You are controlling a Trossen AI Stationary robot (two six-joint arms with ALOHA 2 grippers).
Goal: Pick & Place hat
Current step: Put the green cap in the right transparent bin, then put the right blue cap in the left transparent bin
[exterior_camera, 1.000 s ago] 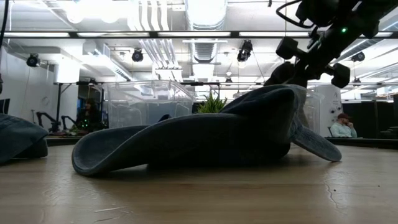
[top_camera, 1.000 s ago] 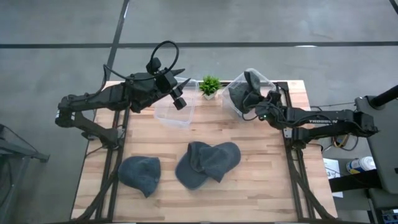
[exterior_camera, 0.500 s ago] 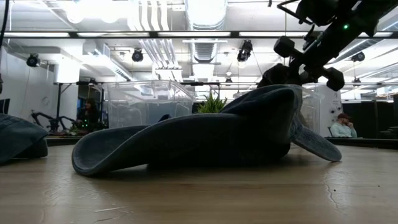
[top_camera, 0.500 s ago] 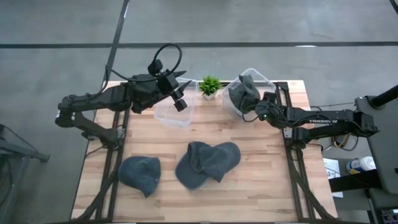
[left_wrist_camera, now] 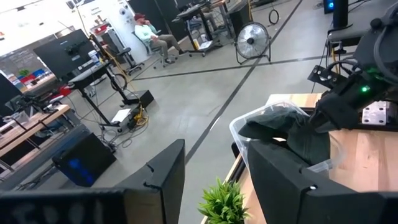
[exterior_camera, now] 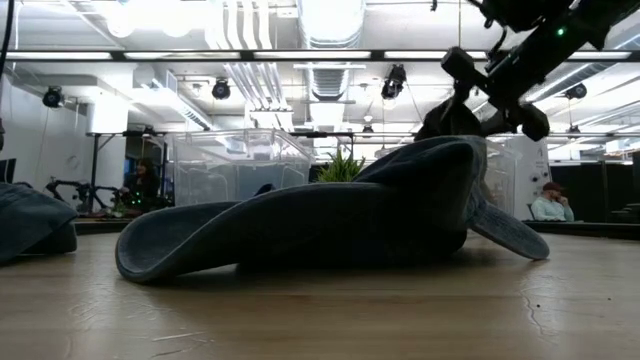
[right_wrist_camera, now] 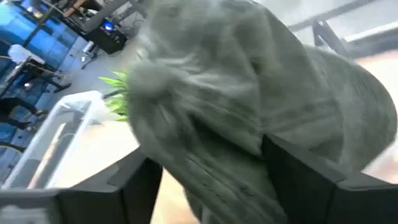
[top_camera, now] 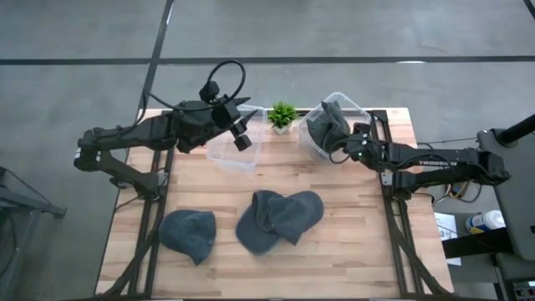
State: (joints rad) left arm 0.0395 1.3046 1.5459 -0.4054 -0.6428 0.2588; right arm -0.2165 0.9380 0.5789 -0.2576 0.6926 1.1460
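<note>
A grey hat (top_camera: 326, 124) lies bunched in the clear bin (top_camera: 355, 107) at the table's far right, one part hanging over the bin's near rim. My right gripper (top_camera: 344, 144) stands open at that rim. In the right wrist view the hat (right_wrist_camera: 236, 93) fills the space ahead of and between its fingers. My left gripper (top_camera: 241, 134) hovers open and empty above a second clear bin (top_camera: 234, 157). Two overlapping grey hats (top_camera: 280, 219) and one more (top_camera: 188, 234) rest flat on the table's near half. My right gripper comes at the hat level from the table's right, and its spread fingers (right_wrist_camera: 298, 180) stand on either side of the hat's bunched cloth (right_wrist_camera: 211, 143). I cannot tell whether they touch the cloth. The hat rests in the bin.
A small potted plant (top_camera: 282, 115) stands between the two bins at the far edge. Bare wood lies between the bins and the hats. In the low view the nearest hat (exterior_camera: 330, 225) blocks much of the table. People sit in the room beyond.
My right gripper has shifted a little over the right bin and tipped, staying next to the hat. The hat has stayed in the bin.
</note>
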